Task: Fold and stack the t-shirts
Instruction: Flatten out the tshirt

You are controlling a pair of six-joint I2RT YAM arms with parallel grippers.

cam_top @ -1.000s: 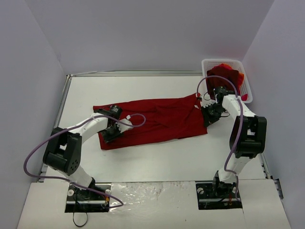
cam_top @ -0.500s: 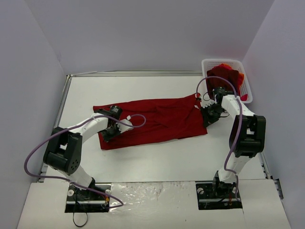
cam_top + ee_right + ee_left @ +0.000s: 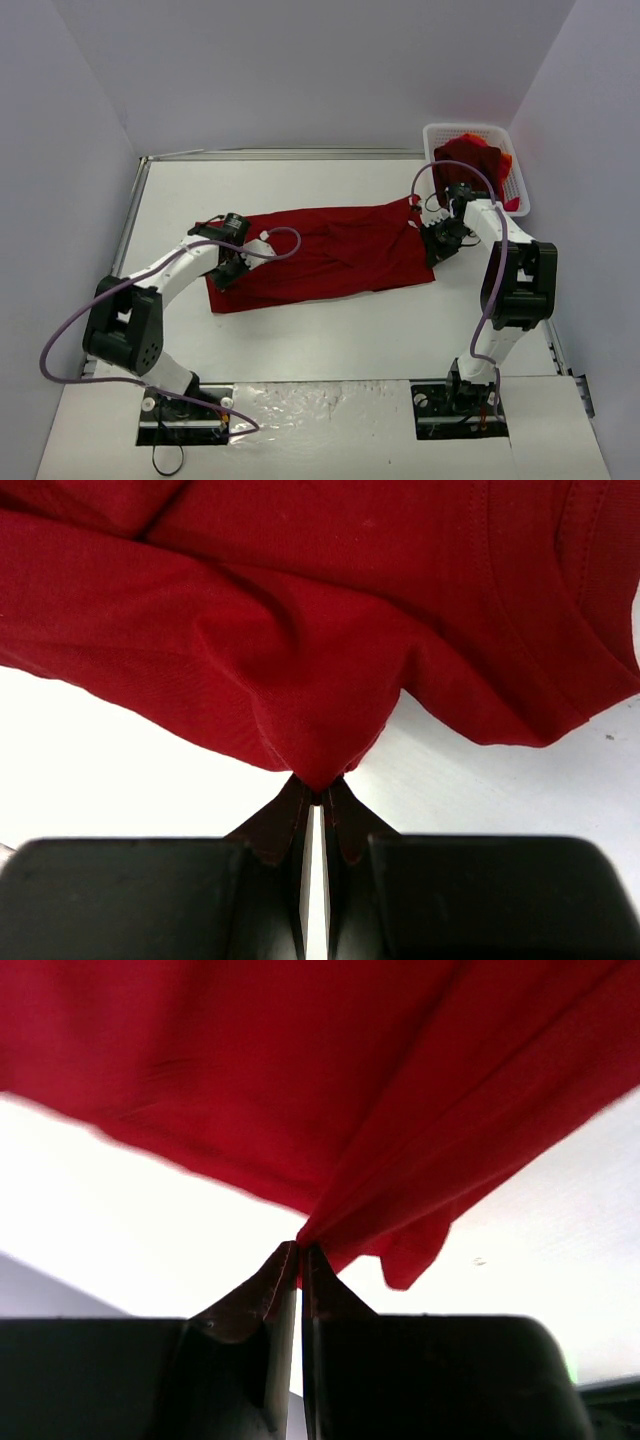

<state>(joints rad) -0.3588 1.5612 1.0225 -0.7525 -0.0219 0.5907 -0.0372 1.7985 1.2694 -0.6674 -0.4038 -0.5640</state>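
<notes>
A dark red t-shirt (image 3: 330, 255) lies spread across the middle of the table, wrinkled, its neck end to the right. My left gripper (image 3: 226, 272) is at the shirt's left end, shut on a pinch of the cloth (image 3: 400, 1160), which rises off the table from the fingertips (image 3: 285, 1260). At the right end my right gripper (image 3: 437, 245) is shut on a bunched fold of the same shirt (image 3: 300, 660) near the collar. More t-shirts (image 3: 470, 158), dark red and brighter red-orange, are piled in the basket.
The white mesh basket (image 3: 470, 127) stands at the back right corner, close behind my right arm. A metal rail (image 3: 130, 230) runs along the table's left edge. White walls close in the back and both sides.
My left gripper has shut on the shirt's left end and drawn it slightly up and toward the back. The right gripper has kept its hold and place.
</notes>
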